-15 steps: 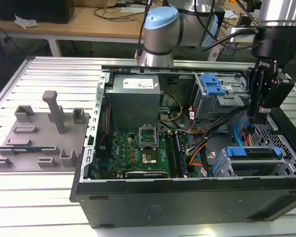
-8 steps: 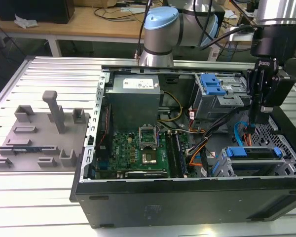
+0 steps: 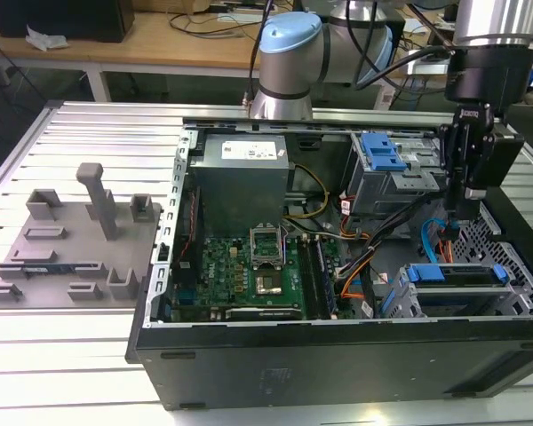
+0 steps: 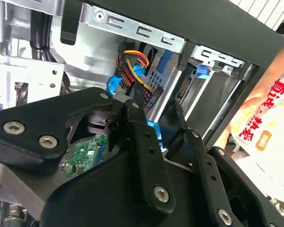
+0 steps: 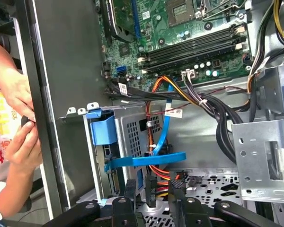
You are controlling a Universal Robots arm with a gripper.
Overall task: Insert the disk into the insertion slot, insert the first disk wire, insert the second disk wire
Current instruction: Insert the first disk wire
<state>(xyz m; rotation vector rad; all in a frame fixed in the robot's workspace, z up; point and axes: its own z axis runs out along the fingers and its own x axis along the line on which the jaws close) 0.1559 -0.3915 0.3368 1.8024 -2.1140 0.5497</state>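
- Gripper (image 3: 466, 213): hangs inside the open computer case (image 3: 338, 355). In the first wrist view its fingers (image 5: 130, 189) stand part-way apart, and nothing is clearly clamped.
- Black plug (image 5: 151, 189): upright in the gap between the fingers. I cannot tell whether either finger touches it.
- Disk (image 3: 453, 275): below the gripper and near it, with its blue carrier showing. It is already seated in the insertion slot (image 3: 400, 302). In the first wrist view the disk (image 5: 102, 130) sits just beyond the fingertips, inside the slot's perforated grey wall (image 5: 132, 125).
- Blue cable (image 5: 166, 125): runs down from the motherboard (image 5: 180, 33) past the slot, ending just ahead of the gripper. In the exterior view it (image 3: 433, 235) hangs just beside the fingers.
- Orange, red and yellow wires (image 5: 158, 172): bundled close ahead of the fingertips, behind the plug.
- Grey box with blue latch (image 3: 382, 155): level with the gripper body, near it, towards the arm's base.
- Person's hand (image 5: 21, 142): outside the case wall and apart from the gripper, holding a small dark object.
- Grey fixture plate (image 3: 71, 248): on the table (image 3: 71, 355), well apart from the gripper.
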